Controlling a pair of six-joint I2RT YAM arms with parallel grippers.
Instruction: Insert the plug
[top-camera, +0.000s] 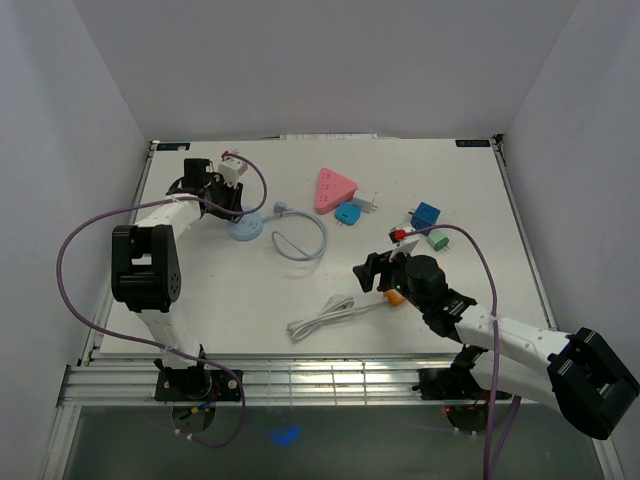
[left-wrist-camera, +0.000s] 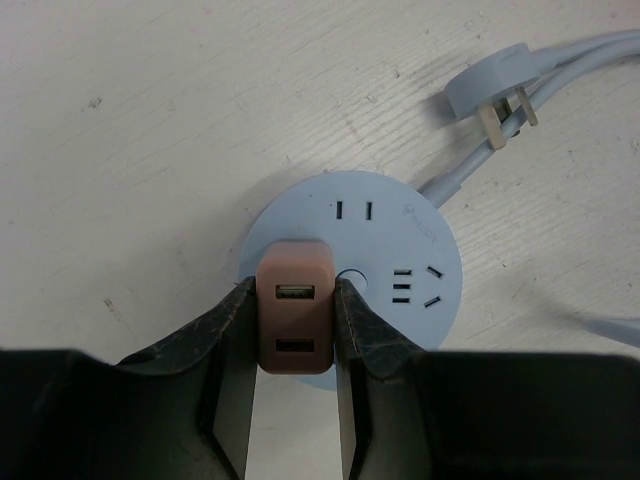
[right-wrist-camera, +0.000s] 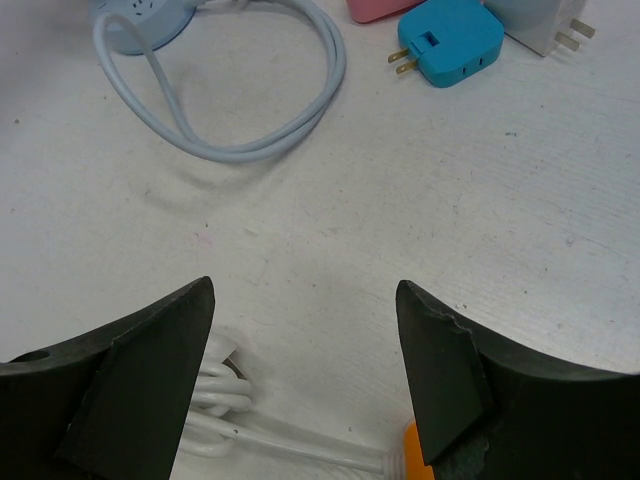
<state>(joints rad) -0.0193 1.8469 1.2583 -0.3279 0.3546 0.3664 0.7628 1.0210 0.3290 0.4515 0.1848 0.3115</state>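
My left gripper (left-wrist-camera: 294, 300) is shut on a pink USB charger plug (left-wrist-camera: 294, 318) and holds it over the left part of the round light-blue power strip (left-wrist-camera: 385, 250); whether its prongs sit in a socket is hidden. In the top view the left gripper (top-camera: 232, 185) is at the back left, above the round strip (top-camera: 246, 229). My right gripper (right-wrist-camera: 305, 300) is open and empty above bare table, with a white cable (right-wrist-camera: 225, 400) and an orange plug (right-wrist-camera: 415, 455) just below it. In the top view the right gripper (top-camera: 385, 272) is right of centre.
The strip's light-blue cable (top-camera: 303, 240) loops on the table; its plug (left-wrist-camera: 495, 95) lies loose. A pink triangular strip (top-camera: 333, 188), teal adapter (top-camera: 347, 214), white adapter (top-camera: 368, 203), blue cube (top-camera: 425, 214), and green plug (top-camera: 436, 241) lie at the back right. A white cable bundle (top-camera: 322, 318) lies in front.
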